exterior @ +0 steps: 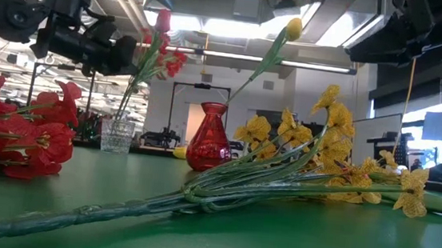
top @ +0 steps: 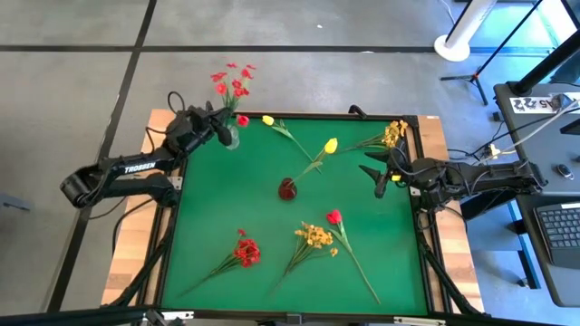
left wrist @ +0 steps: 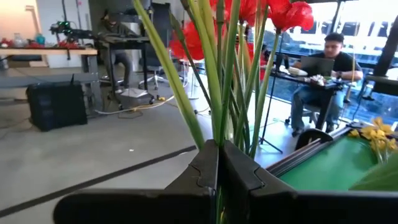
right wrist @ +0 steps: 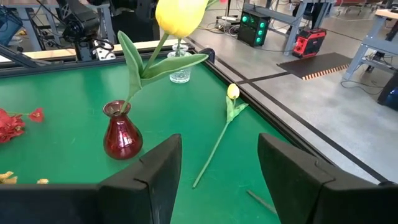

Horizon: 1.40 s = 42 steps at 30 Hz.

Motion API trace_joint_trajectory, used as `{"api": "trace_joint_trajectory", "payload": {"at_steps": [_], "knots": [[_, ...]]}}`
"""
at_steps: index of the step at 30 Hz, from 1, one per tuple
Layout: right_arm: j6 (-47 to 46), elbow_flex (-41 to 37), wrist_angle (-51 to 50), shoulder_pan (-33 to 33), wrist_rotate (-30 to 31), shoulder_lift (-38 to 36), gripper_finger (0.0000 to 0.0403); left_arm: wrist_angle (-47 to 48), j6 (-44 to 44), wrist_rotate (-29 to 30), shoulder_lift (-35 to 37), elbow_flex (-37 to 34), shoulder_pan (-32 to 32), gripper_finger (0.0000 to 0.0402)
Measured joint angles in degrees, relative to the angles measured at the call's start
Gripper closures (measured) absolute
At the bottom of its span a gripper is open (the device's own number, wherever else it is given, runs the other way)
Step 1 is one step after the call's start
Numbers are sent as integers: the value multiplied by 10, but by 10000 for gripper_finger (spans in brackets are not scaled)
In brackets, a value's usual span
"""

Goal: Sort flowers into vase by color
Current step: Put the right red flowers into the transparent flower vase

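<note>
left gripper (top: pixel 220 132) clamped on red spray (top: pixel 232 80) stems over the clear vase (top: pixel 232 138), far-left table corner.
right gripper (top: pixel 380 174) waits at the right edge, fingers spread, holding nothing. stems look light, thin and springy, blooms soft: judge best pinched low on the stem. spray's long axis stands near upright, blooms topmost. a yellow tulip (top: pixel 331 145) leans from the red vase (top: pixel 287 189), a red one stands in the clear vase; other flowers lie flat.

Two black matte jointed arms; left arm (top: pixel 118 172) has white "TROSSEN" lettering; right arm (top: pixel 471 175) trails black cables; blocky black angular fingers (right wrist: pixel 149 180).
</note>
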<state>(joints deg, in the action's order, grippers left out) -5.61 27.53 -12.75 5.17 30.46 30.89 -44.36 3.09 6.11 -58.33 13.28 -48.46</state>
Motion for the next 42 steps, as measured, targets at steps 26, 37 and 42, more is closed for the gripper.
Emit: {"api": "trace_joint_trajectory", "payload": {"at_steps": [26, 37, 42], "knots": [[1, 0, 11, 0, 5, 0, 194, -157, 6, 39, -2, -109, 5, 401], [0, 0, 12, 0, 5, 0, 194, -157, -41, 12, -2, -98, 5, 340], [0, 0, 11, 0, 4, 0, 194, -114, -32, -11, -2, -98, 5, 296]]}}
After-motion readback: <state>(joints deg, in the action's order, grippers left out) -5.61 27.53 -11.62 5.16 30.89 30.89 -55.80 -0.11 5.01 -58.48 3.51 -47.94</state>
